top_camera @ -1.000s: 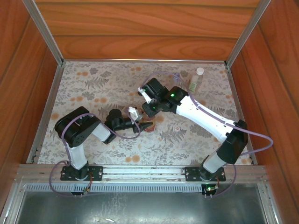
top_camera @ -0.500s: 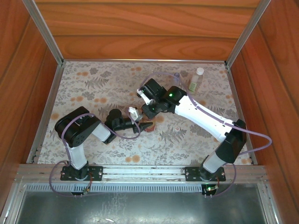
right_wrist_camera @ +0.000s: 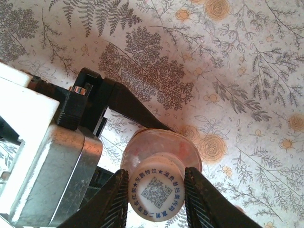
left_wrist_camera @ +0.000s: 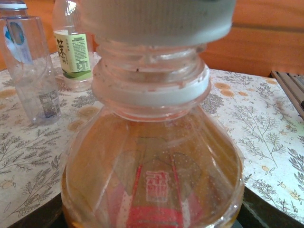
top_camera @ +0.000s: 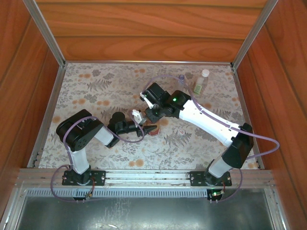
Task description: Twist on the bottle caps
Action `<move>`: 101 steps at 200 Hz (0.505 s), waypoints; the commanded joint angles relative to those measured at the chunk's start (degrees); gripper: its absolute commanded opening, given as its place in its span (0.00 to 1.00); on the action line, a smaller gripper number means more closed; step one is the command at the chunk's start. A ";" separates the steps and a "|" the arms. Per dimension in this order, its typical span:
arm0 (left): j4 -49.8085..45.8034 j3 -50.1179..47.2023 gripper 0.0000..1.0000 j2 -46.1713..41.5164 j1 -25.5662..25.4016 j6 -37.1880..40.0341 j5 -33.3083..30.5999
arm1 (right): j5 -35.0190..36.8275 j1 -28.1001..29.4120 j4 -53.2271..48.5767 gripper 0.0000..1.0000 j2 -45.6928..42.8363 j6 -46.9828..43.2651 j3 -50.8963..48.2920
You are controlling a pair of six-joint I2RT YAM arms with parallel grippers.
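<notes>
The amber bottle (left_wrist_camera: 152, 156) with a red-yellow label stands upright at mid-table, and my left gripper (top_camera: 149, 129) is shut on its body. A white bottle cap (right_wrist_camera: 156, 194) with a printed code sits on its neck. My right gripper (right_wrist_camera: 156, 202) comes down from above with both fingers (right_wrist_camera: 111, 199) opening at the cap's sides. In the left wrist view the cap (left_wrist_camera: 156, 19) rests over the threads above the neck ring. The plain bluish bottle (left_wrist_camera: 28, 71) and the green-label bottle (left_wrist_camera: 71, 52) stand together at the back right.
The floral cloth (top_camera: 96, 91) covers the table inside wooden walls with metal rails (top_camera: 48, 96). The two other bottles (top_camera: 201, 81) stand near the far right corner. Purple cables loop off both arms.
In the top view the right wrist has turned and shifted slightly left above the amber bottle. The left arm and the bottle have stayed put.
</notes>
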 commanded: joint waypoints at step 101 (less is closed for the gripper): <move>-2.96 0.57 0.59 0.63 -0.21 0.06 -0.08 | 2.07 -0.43 -2.62 0.35 -0.05 3.91 -1.29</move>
